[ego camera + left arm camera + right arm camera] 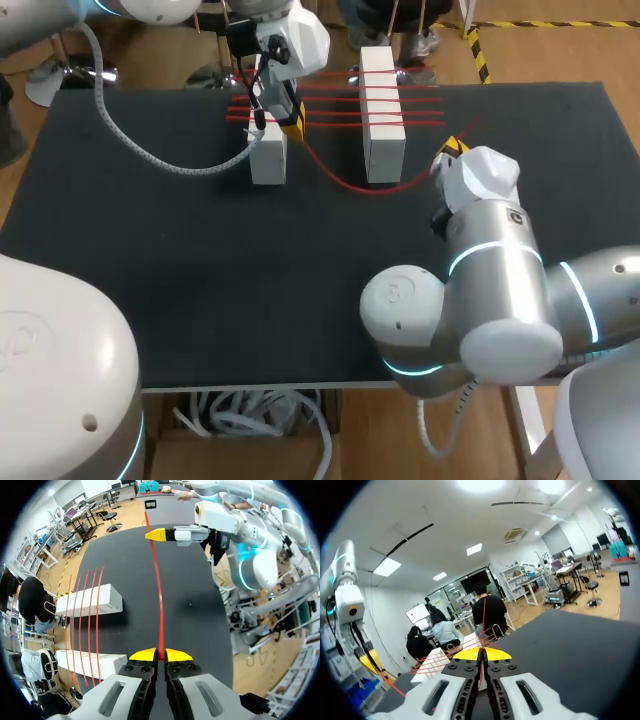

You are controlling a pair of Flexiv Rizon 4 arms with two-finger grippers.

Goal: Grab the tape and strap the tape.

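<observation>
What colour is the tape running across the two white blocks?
The tape is red; it shows best in the left wrist view.

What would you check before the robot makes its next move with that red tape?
1. Left gripper shut on tape: ok.
2. Right gripper shut on tape: ok.
3. Tape unbroken between the grippers: ok.
4. Tape loops over the block by the left gripper and the other block: no.
5. Tape tight enough: cannot tell.
</observation>
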